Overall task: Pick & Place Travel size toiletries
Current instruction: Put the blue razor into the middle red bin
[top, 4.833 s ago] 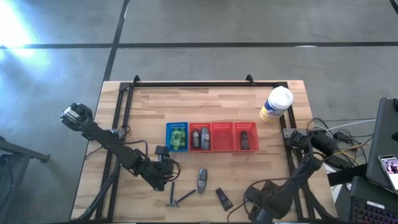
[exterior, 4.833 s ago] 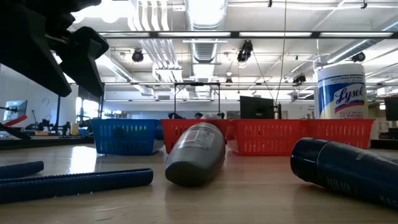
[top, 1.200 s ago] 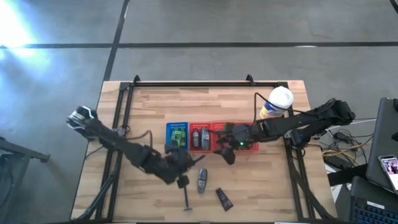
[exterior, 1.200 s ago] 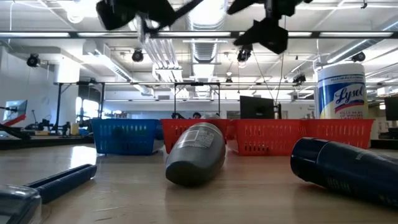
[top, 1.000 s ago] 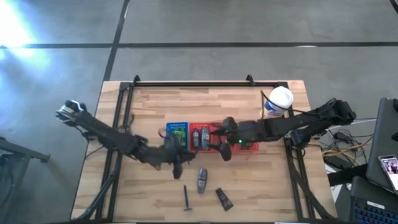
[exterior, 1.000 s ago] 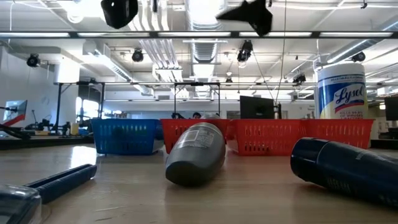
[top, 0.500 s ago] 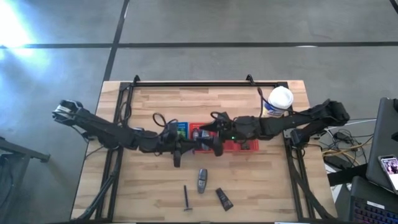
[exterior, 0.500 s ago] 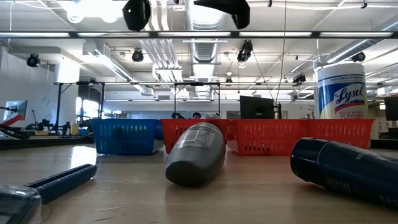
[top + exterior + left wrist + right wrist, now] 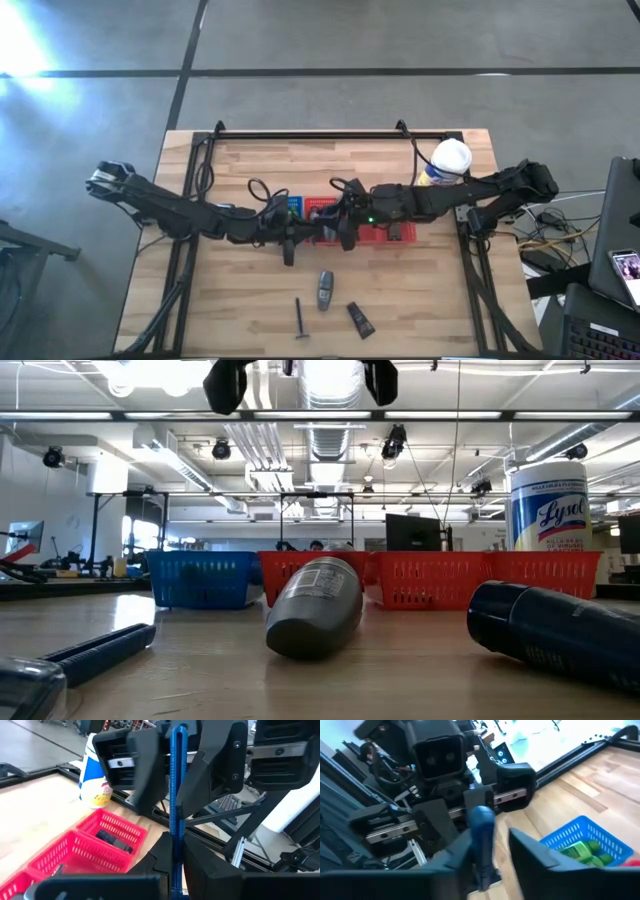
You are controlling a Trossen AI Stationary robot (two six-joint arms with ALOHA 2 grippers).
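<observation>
High view: both arms meet above the slatted wooden table (image 9: 400, 290); left gripper (image 9: 296, 236) clamps the thin blue-handled razor (image 9: 178, 785), and the right gripper's (image 9: 335, 226) fingers (image 9: 532, 855) flank it.

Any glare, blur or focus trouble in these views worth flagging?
High view: strong glare on the floor at upper left; table evenly lit. Low view: bright ceiling lights; the nearest razor looks soft. Right wrist view: blown-out brightness behind, blue razor and green bottles blurred. Left wrist view: fairly sharp.

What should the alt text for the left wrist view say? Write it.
A blue razor stands upright in the shut left tool, and the right tool faces it from the far side. Beyond lie red baskets on the wooden table and a white-and-yellow canister.
</observation>
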